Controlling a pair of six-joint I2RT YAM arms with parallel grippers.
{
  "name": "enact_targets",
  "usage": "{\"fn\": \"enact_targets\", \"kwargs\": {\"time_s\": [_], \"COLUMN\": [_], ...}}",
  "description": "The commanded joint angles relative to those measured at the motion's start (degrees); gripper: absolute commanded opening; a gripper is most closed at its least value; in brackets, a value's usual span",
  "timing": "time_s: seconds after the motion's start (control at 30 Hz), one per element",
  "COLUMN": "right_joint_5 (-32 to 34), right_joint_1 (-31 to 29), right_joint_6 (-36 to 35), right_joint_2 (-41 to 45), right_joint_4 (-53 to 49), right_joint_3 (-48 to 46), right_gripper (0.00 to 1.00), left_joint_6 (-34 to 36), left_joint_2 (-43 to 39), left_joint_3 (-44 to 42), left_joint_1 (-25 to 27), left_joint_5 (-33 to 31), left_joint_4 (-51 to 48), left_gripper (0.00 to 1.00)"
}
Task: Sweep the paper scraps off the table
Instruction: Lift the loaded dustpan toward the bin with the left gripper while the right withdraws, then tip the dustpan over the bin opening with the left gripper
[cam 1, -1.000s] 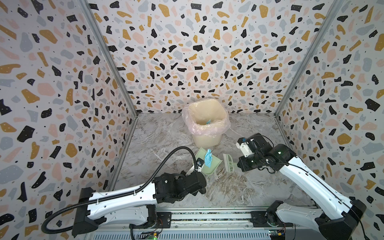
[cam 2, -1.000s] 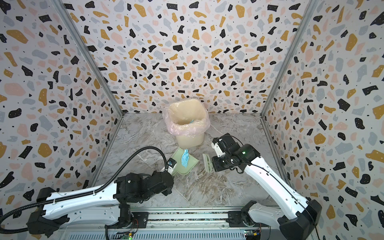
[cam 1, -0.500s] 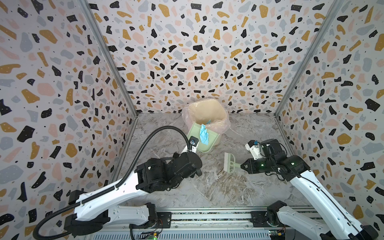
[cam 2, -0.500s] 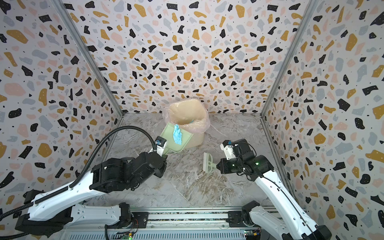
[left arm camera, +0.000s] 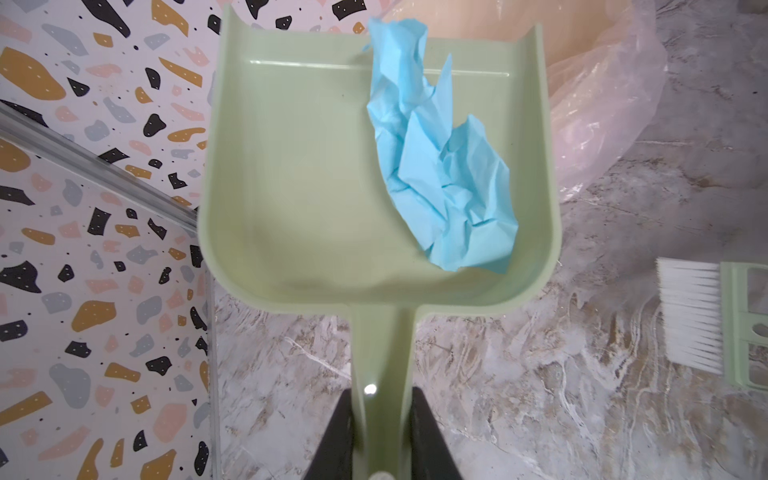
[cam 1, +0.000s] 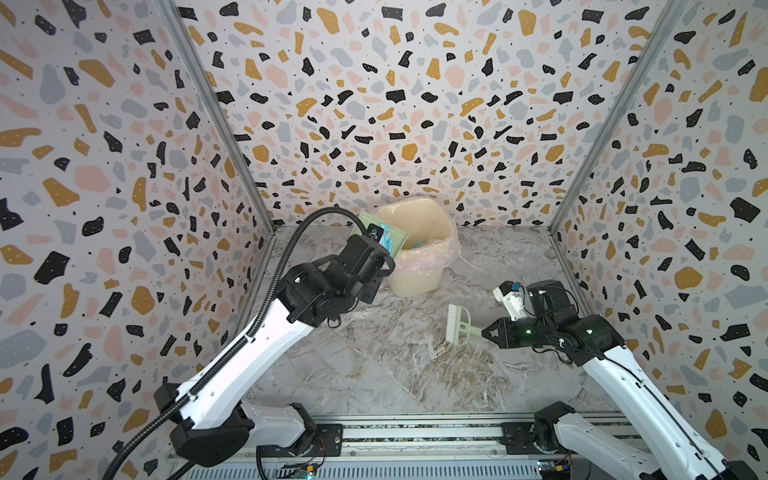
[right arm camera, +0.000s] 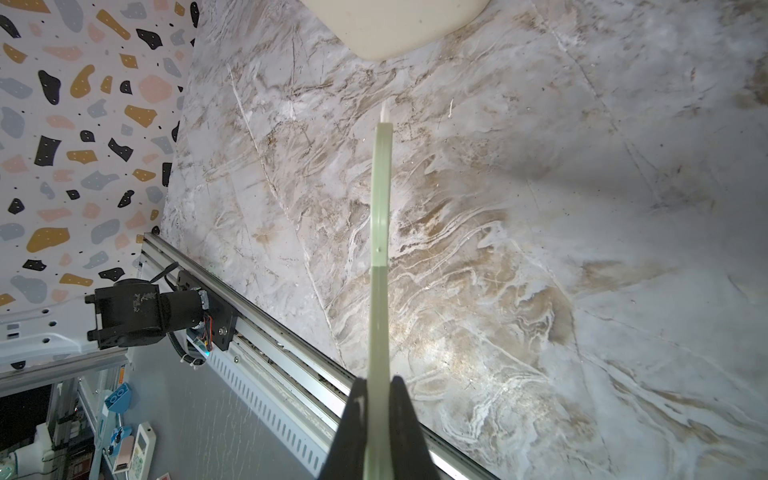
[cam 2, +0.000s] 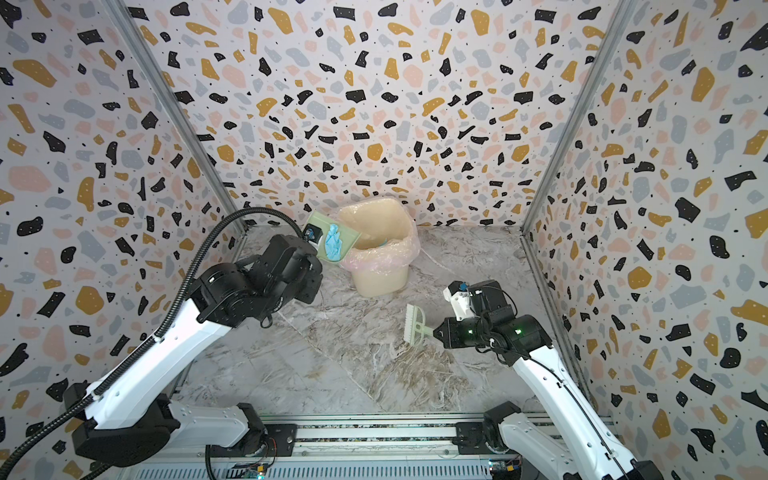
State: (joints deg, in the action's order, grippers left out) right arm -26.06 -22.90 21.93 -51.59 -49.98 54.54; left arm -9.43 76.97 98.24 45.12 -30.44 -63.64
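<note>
Here left claw (left arm camera: 382,415) clamps dustpan (left arm camera: 311,187) carrying blue scrap (left arm camera: 436,166); right claw (right arm camera: 378,399) clamps brush (right arm camera: 380,249)

Two white arms (cam 1: 249,365) with black joints (cam 1: 324,286), green lights (cam 1: 527,331), one ribbed black cable (cam 1: 291,247)

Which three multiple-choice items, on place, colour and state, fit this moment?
1. The pale green plastic dustpan is: A set down flat; B raised at the rim of the beige bag-lined bin; C inside that bin.
2. The crumpled paper scrap in it is: A light blue; B lilac; C white.
3. The right gripper is: A open; B shut on the dustpan; C shut on the pale green white-bristled brush.
B: its lip overlaps the rim. A: plain in the left wrist view. C: jaws clamp the brush handle.
</note>
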Motion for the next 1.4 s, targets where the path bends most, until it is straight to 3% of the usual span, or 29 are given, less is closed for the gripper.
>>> {"fn": "enact_targets", "kwargs": {"time_s": [0.0, 0.27, 0.53, 0.87, 1.13, 1.37], "right_joint_5": [-1.79, -4.06, -6.66, -10.46, -12.58, -13.44], "right_joint_1": [0.65, 2.01, 4.80, 9.20, 11.36, 12.14], "right_joint_6": [-0.67, -0.77, -2.47, -6.24, -7.38, -7.87], "right_joint_2": [1.36, 2.78, 3.45, 1.95, 1.15, 0.57], "right_joint_4": [0.62, 0.84, 0.37, -1.09, -1.09, -1.26], "right_joint_3": [-0.49, -2.30, -5.10, -5.85, -6.44, -6.04], "right_gripper": [0.00, 0.00, 0.00, 0.00, 0.00, 0.00], "left_joint_6": [6.59, 11.79, 17.07, 27.09, 41.49, 47.58], "left_joint_2": [3.44, 14.30, 24.05, 28.13, 29.03, 29.33], "left_joint_3": [3.97, 13.71, 24.67, 25.25, 19.24, 17.94], "left_joint_1": [-2.84, -7.13, -7.03, -3.19, 1.46, 2.25], "left_joint_5": [1.68, 1.74, 0.48, -14.55, -26.42, -31.03], "left_joint_4": [-0.92, -2.06, -2.39, -1.14, 5.93, 10.26], "left_gripper": [0.00, 0.00, 0.00, 0.00, 0.00, 0.00]}}
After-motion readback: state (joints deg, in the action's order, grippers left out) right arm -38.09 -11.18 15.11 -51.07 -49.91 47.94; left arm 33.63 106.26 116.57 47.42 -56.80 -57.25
